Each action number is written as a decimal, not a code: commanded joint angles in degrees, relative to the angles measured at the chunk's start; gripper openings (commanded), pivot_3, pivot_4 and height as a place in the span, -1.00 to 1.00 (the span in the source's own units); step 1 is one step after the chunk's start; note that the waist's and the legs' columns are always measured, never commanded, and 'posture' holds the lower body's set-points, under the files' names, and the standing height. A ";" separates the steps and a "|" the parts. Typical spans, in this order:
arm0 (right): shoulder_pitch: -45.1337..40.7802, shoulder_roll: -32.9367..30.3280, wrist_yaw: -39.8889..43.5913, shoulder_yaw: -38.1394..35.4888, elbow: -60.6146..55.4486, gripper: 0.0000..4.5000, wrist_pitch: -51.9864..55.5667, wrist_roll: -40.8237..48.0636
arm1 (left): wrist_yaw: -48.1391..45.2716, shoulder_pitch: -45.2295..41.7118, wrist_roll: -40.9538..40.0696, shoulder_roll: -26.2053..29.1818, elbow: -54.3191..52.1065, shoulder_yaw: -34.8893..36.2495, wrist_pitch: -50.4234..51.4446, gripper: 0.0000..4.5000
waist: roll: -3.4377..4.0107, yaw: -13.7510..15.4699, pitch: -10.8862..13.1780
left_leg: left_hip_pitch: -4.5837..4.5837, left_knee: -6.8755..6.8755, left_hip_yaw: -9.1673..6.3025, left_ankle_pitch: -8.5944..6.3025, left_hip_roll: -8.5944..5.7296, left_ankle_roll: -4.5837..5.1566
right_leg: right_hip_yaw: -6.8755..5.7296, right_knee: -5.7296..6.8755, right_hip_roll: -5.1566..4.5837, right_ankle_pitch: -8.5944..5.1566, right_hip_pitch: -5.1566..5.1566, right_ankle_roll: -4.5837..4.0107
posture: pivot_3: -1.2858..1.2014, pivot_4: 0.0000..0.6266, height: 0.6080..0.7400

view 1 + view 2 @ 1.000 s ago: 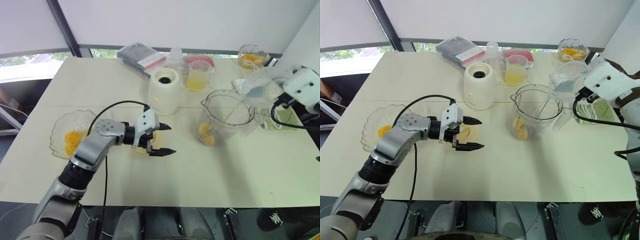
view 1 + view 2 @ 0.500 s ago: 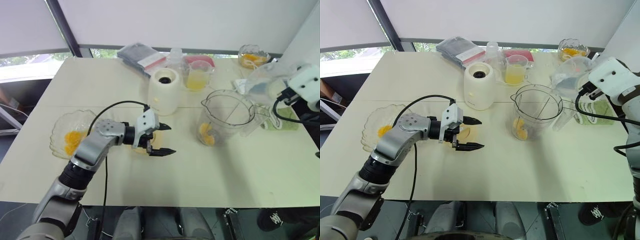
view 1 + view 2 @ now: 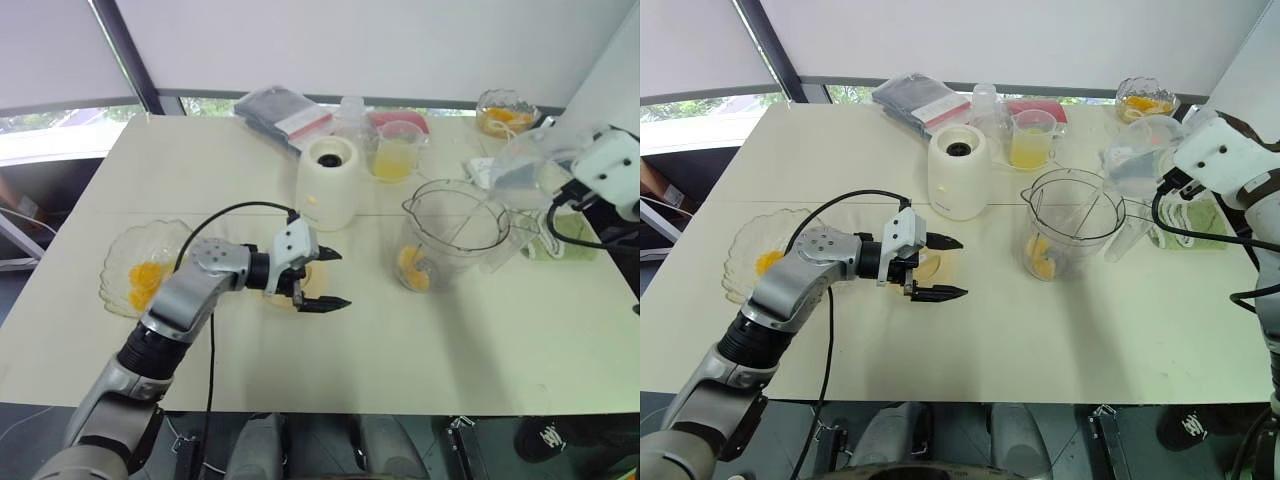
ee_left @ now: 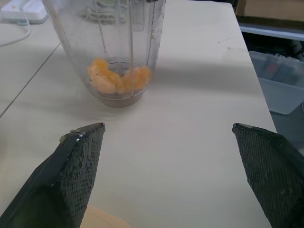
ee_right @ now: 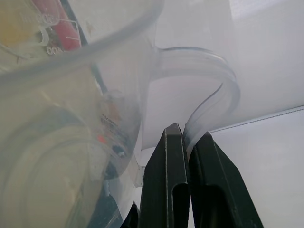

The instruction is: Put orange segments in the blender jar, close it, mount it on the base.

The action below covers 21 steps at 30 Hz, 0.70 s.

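Robot holding a clear cup [image 3: 1130, 158] beside the blender jar [image 3: 1072, 225].
Right gripper [image 5: 186, 137] pinches the cup's handle [image 5: 216, 88], right of the mid-table jar holding orange segments [image 3: 1040, 262], probably to pour; left gripper [image 3: 962, 268] hovers open, empty, to its left.

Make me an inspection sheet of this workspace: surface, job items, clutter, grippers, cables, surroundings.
Surface: cream table; no spills seen.
Job's things: clear plastic blender jar upright, lidless, orange segments at its bottom; white blender base standing apart from it; glass bowl of segments near the left arm.
Clutter: cup of yellow juice, grey packet, second glass fruit bowl, green cloth.
Grippers: left gripper open, empty; right gripper shut on the handle of a clear plastic jug.
Cables: black cable arching over left arm; another looping below right wrist.
Surroundings: window, white blind behind the table.
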 commanded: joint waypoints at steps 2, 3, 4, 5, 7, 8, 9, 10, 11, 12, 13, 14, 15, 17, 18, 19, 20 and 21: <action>-2.09 -0.10 -0.47 -1.94 -1.26 -0.98 0.52 0.56 | -0.18 -0.13 -0.23 0.41 -2.27 0.18 0.02 1.00 | 0.00 0.00 0.00 | 0.00 0.00 0.00 0.00 0.00 0.00 | 0.00 0.00 0.00 0.00 0.00 0.00 | 0.03 -0.52 1.00; -2.22 0.14 -0.49 -2.03 -1.36 -0.98 0.92 0.75 | -0.18 -0.16 -0.25 0.42 -2.30 0.18 0.08 1.00 | 0.00 0.00 0.00 | 0.00 0.00 0.00 0.00 0.00 0.00 | 0.00 0.01 0.00 0.00 0.00 0.00 | 0.03 -0.52 1.00; -2.54 0.73 -0.55 -2.32 -1.49 -0.98 1.82 1.35 | -0.20 -0.18 -0.25 0.44 -2.33 0.17 0.13 1.00 | 0.00 0.00 0.00 | 0.00 0.00 0.00 0.00 0.00 0.00 | 0.00 0.01 0.00 0.00 0.00 0.00 | 0.03 -0.52 1.00; -3.05 1.59 -0.55 -2.73 -1.75 -0.98 3.41 2.32 | -0.28 -0.19 -0.27 0.51 -2.34 0.20 0.15 1.00 | 0.00 -0.05 0.00 | 0.00 0.00 0.00 0.00 0.00 0.00 | 0.00 0.01 0.00 0.00 0.00 0.00 | 0.03 -0.52 1.00; -4.09 3.38 -0.52 -3.68 -2.28 -0.98 7.13 4.02 | -0.35 -0.23 -0.31 0.59 -2.35 0.21 0.23 1.00 | 0.00 -0.04 0.00 | 0.01 0.00 0.00 0.00 0.00 0.00 | 0.00 0.02 0.00 0.00 0.00 0.00 | 0.03 -0.52 1.00; -4.45 4.07 -0.48 -4.10 -2.48 -0.98 8.63 4.72 | -0.37 -0.27 -0.33 0.60 -2.37 0.19 0.32 1.00 | 0.00 0.00 0.00 | 0.02 0.01 -0.01 0.00 0.00 0.00 | 0.00 0.03 0.01 0.00 0.00 0.00 | 0.03 -0.52 1.00; -4.99 5.01 -0.60 -4.72 -2.72 -0.98 10.55 5.64 | -0.37 -0.31 -0.35 0.57 -2.39 0.15 0.41 1.00 | 0.00 0.01 0.00 | 0.02 0.01 -0.01 0.00 0.00 0.00 | 0.00 0.04 0.01 0.00 0.00 0.00 | 0.03 -0.52 1.00; -5.49 5.72 -0.74 -5.10 -3.02 -0.98 12.29 6.32 | -0.41 -0.33 -0.36 0.61 -2.38 0.17 0.43 1.00 | 0.00 0.02 0.00 | 0.02 0.01 -0.02 0.00 0.00 -0.01 | 0.00 0.04 0.01 0.00 0.00 0.00 | 0.03 -0.52 1.00; -5.94 6.22 -0.98 -5.45 -3.25 -0.98 13.97 6.91 | -0.44 -0.35 -0.35 0.63 -2.39 0.16 0.44 1.00 | 0.00 0.02 0.00 | 0.02 0.01 -0.02 0.00 0.00 -0.01 | 0.00 0.04 0.01 0.00 0.00 0.00 | 0.03 -0.52 1.00; -6.56 7.04 -1.17 -6.08 -3.47 -0.98 16.06 7.88 | -0.45 -0.38 -0.36 0.64 -2.42 0.14 0.52 1.00 | 0.00 0.03 -0.01 | 0.01 0.01 -0.01 0.00 0.00 -0.01 | 0.00 0.04 0.00 0.00 0.00 0.00 | 0.03 -0.52 1.00; -7.03 7.62 -1.26 -6.56 -3.68 -0.98 17.77 8.60 | -0.46 -0.41 -0.37 0.65 -2.45 0.13 0.57 1.00 | 0.00 0.03 -0.01 | 0.01 0.01 -0.02 0.00 0.01 -0.01 | 0.00 0.04 0.00 0.00 0.00 0.00 | 0.03 -0.52 1.00; -7.40 8.15 -1.40 -7.03 -3.88 -0.98 19.29 9.23 | -0.45 -0.42 -0.38 0.64 -2.48 0.11 0.62 1.00 | 0.00 0.04 -0.01 | 0.01 0.01 -0.01 0.00 0.00 -0.01 | 0.00 0.04 0.00 0.00 0.00 0.00 | 0.03 -0.52 1.00; -7.72 8.67 -1.62 -7.52 -4.03 -0.98 20.66 9.79 | -0.45 -0.42 -0.38 0.63 -2.50 0.11 0.65 1.00 | 0.00 0.04 -0.01 | 0.01 0.01 -0.02 0.00 0.00 -0.01 | 0.00 0.04 -0.01 0.00 0.00 0.00 | 0.03 -0.52 1.00; -8.44 10.11 -2.42 -8.86 -4.18 -0.98 23.75 11.06 | -0.55 -0.46 -0.40 0.70 -2.43 0.15 0.67 1.00 | 0.01 0.03 -0.01 | 0.00 0.00 -0.02 0.00 0.00 -0.01 | 0.00 0.04 0.00 0.00 0.00 0.00 | 0.03 -0.52 1.00; -8.80 10.86 -2.96 -9.59 -4.26 -0.98 25.07 11.69 | -0.57 -0.47 -0.42 0.71 -2.43 0.17 0.72 1.00 | 0.01 0.03 -0.01 | 0.01 0.01 -0.03 0.00 0.01 -0.01 | 0.00 0.04 0.00 0.00 0.00 0.00 | 0.03 -0.52 1.00; -9.12 11.72 -3.61 -10.50 -4.23 -0.98 26.16 12.31 | -0.58 -0.46 -0.43 0.70 -2.49 0.16 0.78 1.00 | 0.01 0.03 -0.01 | 0.01 0.00 -0.02 0.00 0.00 -0.01 | 0.00 0.04 0.00 0.01 0.00 0.00 | 0.03 -0.52 1.00; -9.21 12.63 -4.36 -11.54 -4.24 -0.98 26.92 12.93 | -0.55 -0.43 -0.45 0.66 -2.59 0.14 0.89 1.00 | 0.01 0.02 -0.01 | 0.00 0.00 -0.02 0.00 0.01 0.00 | 0.00 0.05 0.00 0.01 0.00 0.00 | 0.03 -0.52 1.00; -9.31 13.68 -5.25 -12.67 -4.35 -0.98 27.47 13.58 | -0.52 -0.39 -0.47 0.63 -2.69 0.12 0.99 1.00 | 0.01 0.01 -0.01 | 0.00 0.01 -0.02 0.00 0.00 -0.01 | 0.00 0.05 0.00 0.00 0.00 0.00 | 0.03 -0.52 1.00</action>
